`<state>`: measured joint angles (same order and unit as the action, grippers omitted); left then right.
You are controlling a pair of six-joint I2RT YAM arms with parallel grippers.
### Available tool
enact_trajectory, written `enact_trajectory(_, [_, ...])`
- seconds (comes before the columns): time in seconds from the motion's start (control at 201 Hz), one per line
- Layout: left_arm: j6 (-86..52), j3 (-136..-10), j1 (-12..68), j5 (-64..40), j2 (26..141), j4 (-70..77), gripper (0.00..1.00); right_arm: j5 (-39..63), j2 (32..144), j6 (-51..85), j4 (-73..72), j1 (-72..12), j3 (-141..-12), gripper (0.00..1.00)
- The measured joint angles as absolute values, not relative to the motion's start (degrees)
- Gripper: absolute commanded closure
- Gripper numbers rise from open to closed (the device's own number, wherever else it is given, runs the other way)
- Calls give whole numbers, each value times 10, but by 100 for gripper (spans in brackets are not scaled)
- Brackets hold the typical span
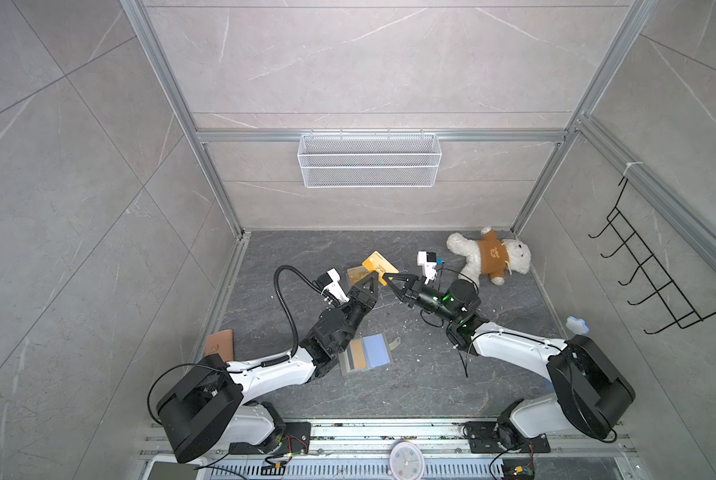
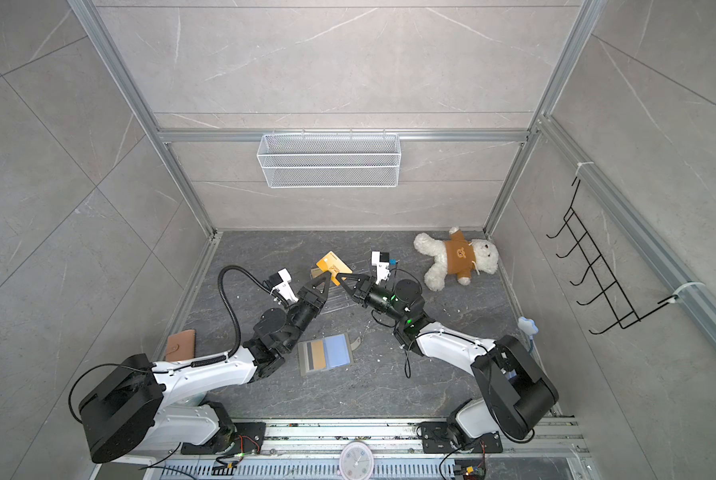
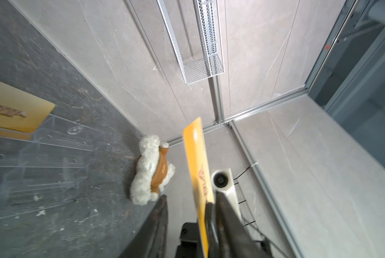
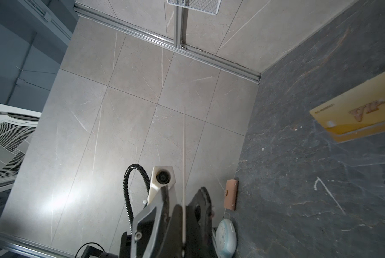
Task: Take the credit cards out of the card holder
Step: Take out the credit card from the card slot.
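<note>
Two robot arms meet above the far middle of a dark table (image 1: 431, 386). Between them a gold-orange credit card (image 1: 377, 262) stands on edge in the air. The right gripper (image 1: 388, 277) is clamped tight on the card's near corner — its wrist view shows the card (image 4: 184, 145) as a pale line pinched between the jaws. The left gripper (image 1: 373, 276) sits at the same corner with jaws partly apart. In its wrist view the card (image 3: 197, 160) leans on one finger, with a gap to the other.

The card holder (image 1: 377, 351), a grey wallet, lies open and flat at the near middle of the table, well apart from both grippers. A tan card (image 1: 359, 353) appears to sit in its slot. Another gold card (image 1: 358, 275) rests in a clear acrylic stand (image 3: 53, 152), under the grippers as seen from above.

This looks like a hand-over. To do it well, the left gripper should widen fully and back away along the card's plane — no twist — before the right arm carries the card off. A thin card pivots easily in a corner grip.
</note>
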<state>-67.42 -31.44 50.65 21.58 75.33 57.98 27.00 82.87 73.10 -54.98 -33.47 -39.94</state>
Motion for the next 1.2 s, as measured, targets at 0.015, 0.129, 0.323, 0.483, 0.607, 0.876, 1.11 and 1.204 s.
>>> enact_trajectory(0.015, [-676,-310,507,216,750,578,43,274,825,725,-543,-333,-400,100])
enact_trajectory(0.129, [-657,-292,501,215,687,495,34,298,774,618,-395,-319,-419,100])
enact_trajectory(0.323, [-538,-355,435,146,521,243,28,272,708,316,-64,-319,-522,100])
enact_trajectory(0.483, [-369,-478,354,29,486,58,27,258,707,91,109,-319,-568,100])
enact_trajectory(0.607, [-210,-575,325,-93,513,-83,28,269,708,-41,186,-318,-570,100])
enact_trajectory(0.876, [63,-613,304,-363,580,-251,30,333,675,-229,247,-318,-567,100])
enact_trajectory(1.11, [196,-636,303,-457,656,-317,33,378,659,-294,260,-319,-559,100])
enact_trajectory(1.204, [228,-648,303,-476,682,-322,34,385,659,-305,266,-322,-558,100])
